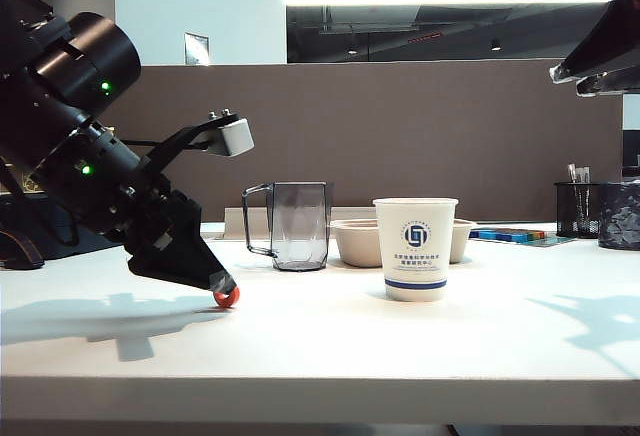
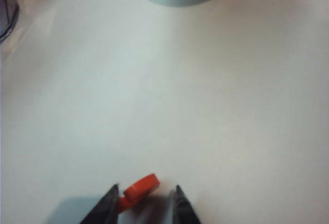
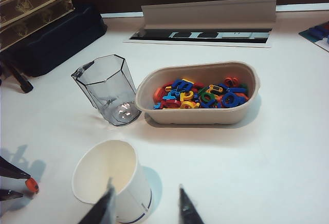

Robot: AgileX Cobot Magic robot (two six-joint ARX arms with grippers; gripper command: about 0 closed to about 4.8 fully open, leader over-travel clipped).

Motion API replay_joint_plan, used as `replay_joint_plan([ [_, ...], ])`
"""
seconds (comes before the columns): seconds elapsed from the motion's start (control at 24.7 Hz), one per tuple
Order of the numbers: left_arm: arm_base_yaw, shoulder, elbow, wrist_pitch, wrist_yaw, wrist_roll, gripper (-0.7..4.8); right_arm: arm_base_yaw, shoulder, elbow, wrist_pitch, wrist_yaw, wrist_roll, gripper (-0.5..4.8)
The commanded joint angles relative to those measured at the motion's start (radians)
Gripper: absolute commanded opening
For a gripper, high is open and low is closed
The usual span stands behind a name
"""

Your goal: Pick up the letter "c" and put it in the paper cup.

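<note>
With our left gripper down on the white tabletop, fingers open astride the small orange-red letter "c" — well left of the white paper cup — we should close squarely, while our right gripper hovers part open, high and well to the right of that cup.

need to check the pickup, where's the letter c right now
The letter "c" lies on the white table, left side of the exterior view, between the open left gripper's fingertips and left of the clear mug and paper cup.
</note>
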State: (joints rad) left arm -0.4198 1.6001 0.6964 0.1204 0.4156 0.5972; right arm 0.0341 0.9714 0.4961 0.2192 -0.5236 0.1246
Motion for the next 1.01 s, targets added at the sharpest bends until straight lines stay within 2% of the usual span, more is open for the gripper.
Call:
replay_joint_plan([
  [0.04, 0.0, -0.002, 0.005, 0.013, -0.013, 0.02, 1.3, 0.011, -0.002, 0.004, 0.009, -0.003, 0.002, 1.54],
  [0.36, 0.0, 0.023, 0.005, 0.056, -0.02, 0.02, 1.3, 0.011, -0.002, 0.004, -0.013, -0.003, 0.002, 1.54],
  [1.01, -0.001, 0.046, 0.005, 0.053, -0.007, 0.019, 1.3, 0.011, -0.002, 0.004, -0.019, -0.002, 0.002, 1.54],
])
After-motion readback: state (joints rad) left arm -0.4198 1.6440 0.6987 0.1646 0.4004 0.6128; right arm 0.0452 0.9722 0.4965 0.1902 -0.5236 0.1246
